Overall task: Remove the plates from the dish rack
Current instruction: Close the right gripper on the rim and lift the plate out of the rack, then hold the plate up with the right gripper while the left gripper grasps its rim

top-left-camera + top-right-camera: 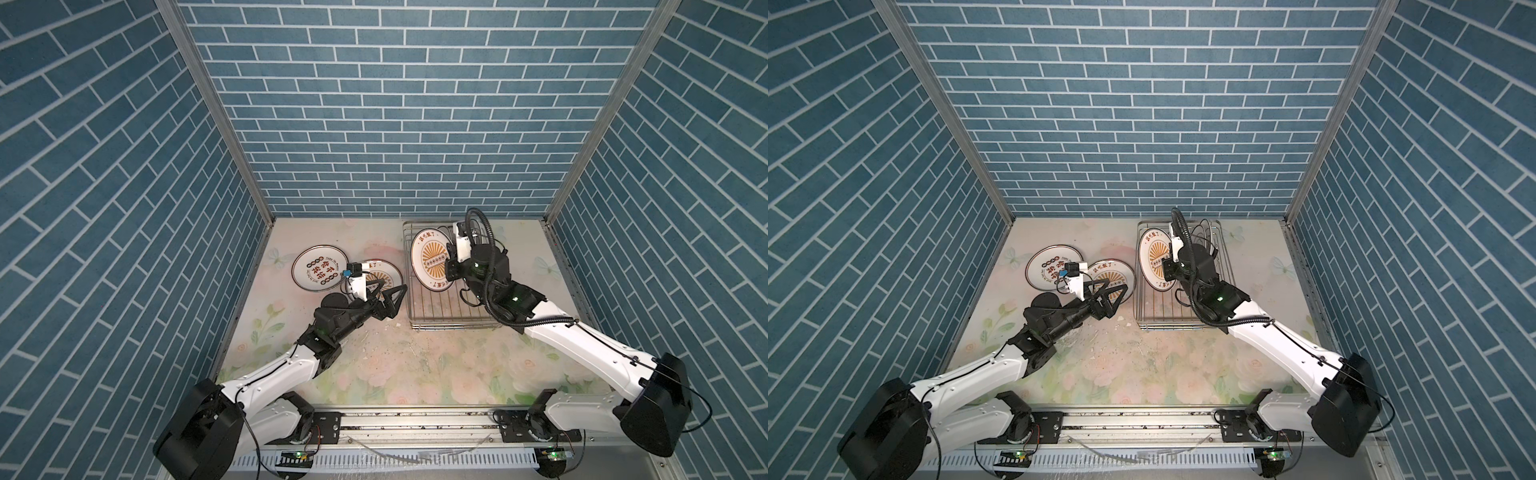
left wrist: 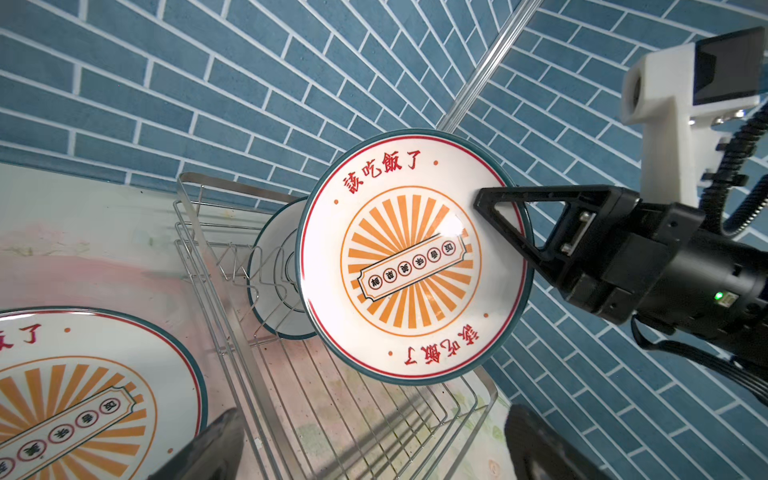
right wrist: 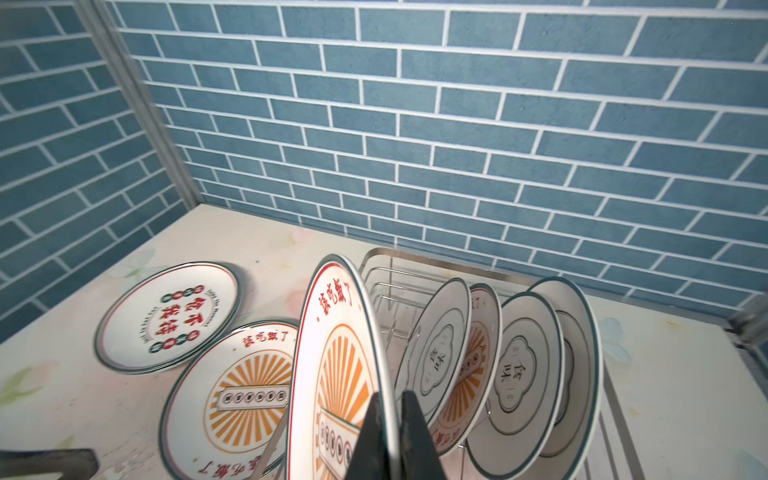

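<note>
Right gripper (image 3: 388,401) clamped on the rim of a sunburst plate (image 2: 411,257), plate on edge over the dish rack (image 1: 449,324), left gripper (image 1: 390,293) spread wide and empty, rack just beside its fingertips.

Rack (image 1: 1177,328): silver wire, 1 o'clock on table (image 1: 1142,365).
Right gripper (image 1: 1168,266): pinching upright sunburst plate (image 1: 1154,259) over rack's 10 o'clock corner.
Lying flat: lettered plate (image 1: 1050,266), second sunburst (image 1: 1121,272), overlapping, 10 o'clock.
Left gripper (image 1: 1113,291): jaws spread, over second sunburst.
</note>
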Robot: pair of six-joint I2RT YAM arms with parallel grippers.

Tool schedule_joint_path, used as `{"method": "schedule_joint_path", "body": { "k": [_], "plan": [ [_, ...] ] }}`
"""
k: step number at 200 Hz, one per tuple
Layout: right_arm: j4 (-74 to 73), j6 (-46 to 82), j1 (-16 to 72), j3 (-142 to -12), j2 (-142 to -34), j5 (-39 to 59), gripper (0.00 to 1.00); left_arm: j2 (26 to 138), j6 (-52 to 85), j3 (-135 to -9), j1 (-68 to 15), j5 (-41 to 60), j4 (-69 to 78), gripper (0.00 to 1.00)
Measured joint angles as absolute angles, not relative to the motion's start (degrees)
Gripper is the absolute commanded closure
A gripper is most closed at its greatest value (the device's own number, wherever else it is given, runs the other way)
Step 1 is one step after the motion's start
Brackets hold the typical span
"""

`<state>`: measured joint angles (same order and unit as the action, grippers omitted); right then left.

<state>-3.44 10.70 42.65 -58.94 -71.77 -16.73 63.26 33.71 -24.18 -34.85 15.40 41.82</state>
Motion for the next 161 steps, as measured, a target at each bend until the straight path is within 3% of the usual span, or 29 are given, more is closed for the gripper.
{"method": "schedule_joint_path", "body": {
  "k": [114, 135, 161],
  "plan": [
    [-23.7, 28.3, 23.5, -41.4, -65.6, 24.4, 1.00, 68.8, 35.8, -27.0, -36.3, 18.7, 44.7, 0.03],
    [-27.7, 30.7, 22.8, -40.5, -65.6, 29.1, 1.00, 68.8, 35.9, -27.6, -37.6, 18.1, 44.5, 0.11],
    [-30.6, 32.2, 22.6, -39.7, -64.8, 32.4, 1.00, 68.8, 36.3, -28.4, -38.7, 17.9, 44.4, 0.31]
  ]
}}
